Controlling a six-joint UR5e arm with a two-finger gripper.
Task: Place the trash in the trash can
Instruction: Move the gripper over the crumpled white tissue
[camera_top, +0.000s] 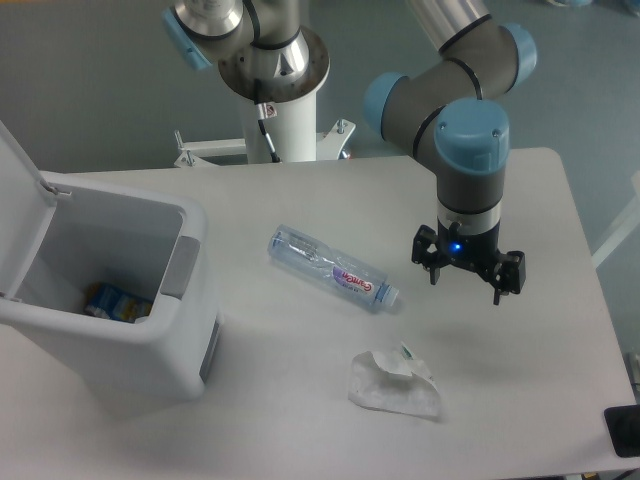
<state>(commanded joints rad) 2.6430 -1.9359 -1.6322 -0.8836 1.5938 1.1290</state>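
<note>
A clear plastic water bottle (330, 268) with a pink-and-blue label lies on its side in the middle of the white table, cap pointing right and toward the front. A crumpled white tissue wad (393, 384) rests on the table in front of it. The white trash can (110, 345) stands at the left with its lid swung open; a blue-and-yellow item lies at its bottom. My gripper (467, 284) hovers above the table to the right of the bottle's cap, fingers pointing down, open and empty. It touches neither piece of trash.
The arm's white base column (280, 120) stands at the table's back edge behind the bottle. A dark object (625, 432) sits at the front right corner. The table's right edge runs close to the gripper's right.
</note>
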